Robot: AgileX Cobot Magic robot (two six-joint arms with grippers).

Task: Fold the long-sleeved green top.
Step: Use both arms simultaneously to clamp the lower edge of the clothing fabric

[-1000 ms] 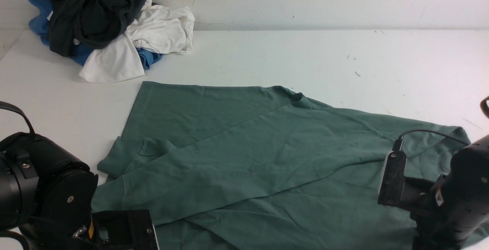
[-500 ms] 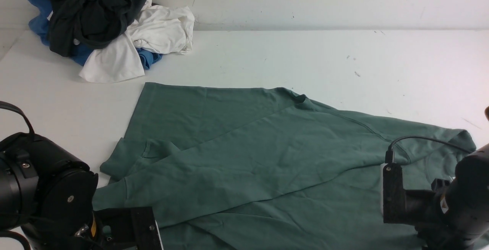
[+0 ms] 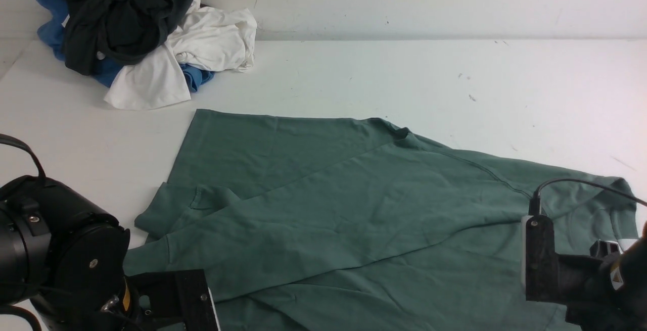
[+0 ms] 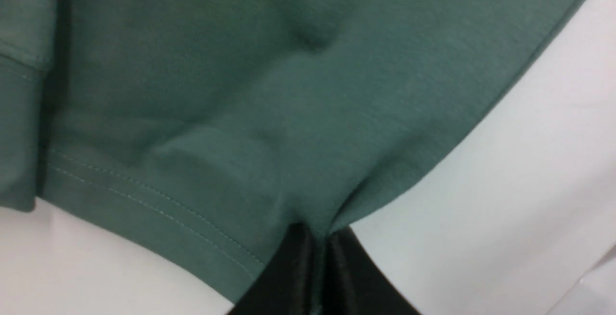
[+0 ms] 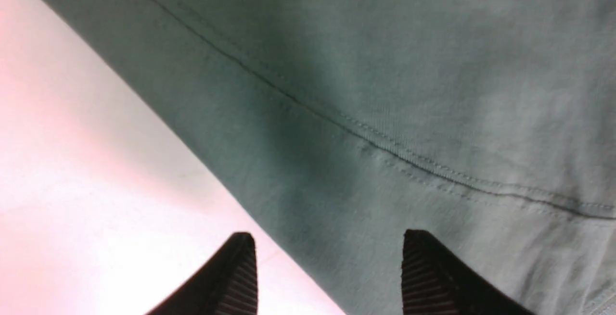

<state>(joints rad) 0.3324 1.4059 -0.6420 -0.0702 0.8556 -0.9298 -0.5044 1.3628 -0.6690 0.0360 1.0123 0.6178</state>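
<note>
Green long-sleeved top is spread on white table, across the middle and near side, running off the near edge of the front view. 1 diagonal overlap line and several creases are seen across it; far-left part lies flat, left part is bunched near a stitched seam.

Left gripper: closed, green fabric pinched between its 2 fingertips at the garment's edge. A double-stitched hem is seen near the pinch.

Right gripper: jaws wide apart, nothing gripped. Its 2 fingertips are seen near the top's edge, 1 against a background of green fabric, 1 against bare table. Contact with fabric can't be told. A stitched seam is seen running roughly along that edge.

Far left of table: pile of garments, well apart from the right gripper. Black garment is stacked on blue garment; white garment is placed beside the black one, with blue fabric also showing under it.
</note>
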